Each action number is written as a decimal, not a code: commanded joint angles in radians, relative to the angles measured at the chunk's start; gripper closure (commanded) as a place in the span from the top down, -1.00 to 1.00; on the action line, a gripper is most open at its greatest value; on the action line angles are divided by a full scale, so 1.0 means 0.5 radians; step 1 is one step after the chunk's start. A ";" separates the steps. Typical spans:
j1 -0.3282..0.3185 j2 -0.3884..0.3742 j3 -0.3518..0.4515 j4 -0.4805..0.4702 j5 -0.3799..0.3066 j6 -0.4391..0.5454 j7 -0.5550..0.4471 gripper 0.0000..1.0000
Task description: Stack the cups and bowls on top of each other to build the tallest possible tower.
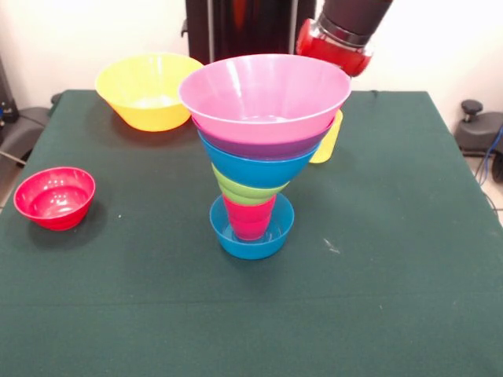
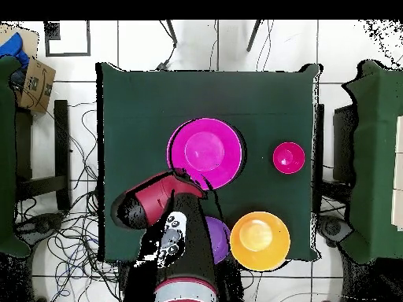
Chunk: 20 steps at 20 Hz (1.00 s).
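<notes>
Arm (image 1: pixel 346 31) hangs at top right behind the tower (image 1: pixel 259 149); can't tell the hand's state. Lower worktop (image 1: pixel 377 314) is open.

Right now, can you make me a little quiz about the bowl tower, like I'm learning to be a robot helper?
1. True or false: the pink bowl sits on top of the tower.
2. Which piece stands inside the small blue bowl at the bottom? A) yellow cup B) red cup C) purple bowl
3. Fill in: the small red bowl rests alone on the ____ table.

Key: 1 true. 2 B, the red cup. 3 green.
</notes>
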 commanded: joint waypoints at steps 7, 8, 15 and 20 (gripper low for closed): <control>-0.008 0.099 0.378 0.070 0.200 0.105 -0.107 -1.00; 0.002 0.099 0.378 0.069 0.209 0.104 -0.092 -1.00; 0.059 0.131 0.416 0.009 0.297 0.117 -0.019 -1.00; 0.108 0.152 0.430 -0.044 0.367 0.149 0.018 -1.00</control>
